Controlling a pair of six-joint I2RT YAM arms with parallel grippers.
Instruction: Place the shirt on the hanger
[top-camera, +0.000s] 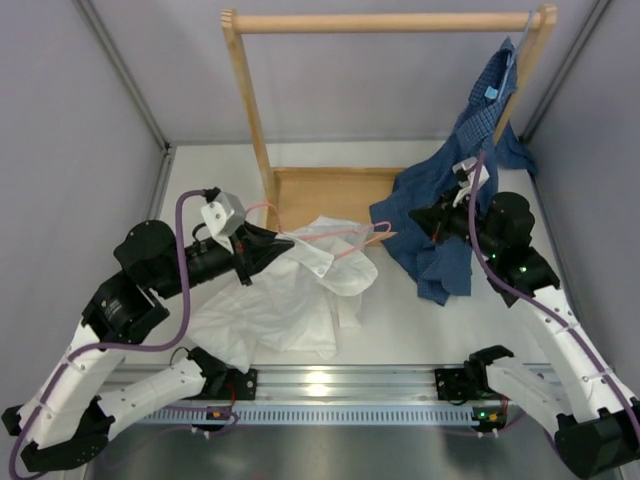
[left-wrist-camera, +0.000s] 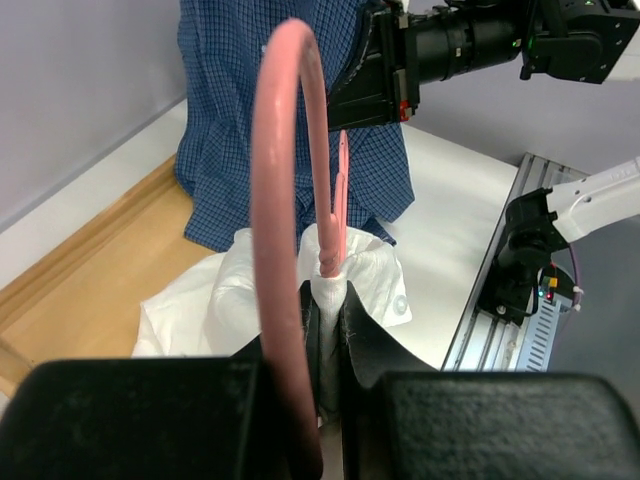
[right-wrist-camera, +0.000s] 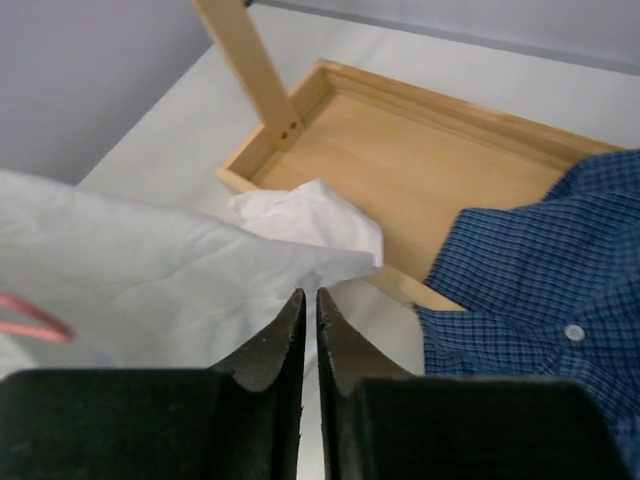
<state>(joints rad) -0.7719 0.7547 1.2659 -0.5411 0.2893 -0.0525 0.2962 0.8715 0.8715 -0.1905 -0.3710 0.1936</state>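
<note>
Left wrist view shows the left claw (left-wrist-camera: 325, 300) clamped narrow on the hanger (left-wrist-camera: 275, 200), with white cloth of the shirt (left-wrist-camera: 370, 285) bunched between the pads. It is hard to tell whether that cloth is pinched or only pressed beside the wire. One pink loop curves up close to the lens, and a thin pink bar rises from the jaws toward the blue shirt (left-wrist-camera: 250, 120). From above, the hanger lies across the shirt's collar end, its hook near the left claw. The shirt lies crumpled on the bench (top-camera: 400, 330) in front of the rack (top-camera: 380, 20), one fold over the edge of the rack's base. The right claw (right-wrist-camera: 309, 300) is nearly closed with nothing seen between its fingers, just beside the shirt's edge and the blue shirt, which hangs from the rack's right end.
</note>
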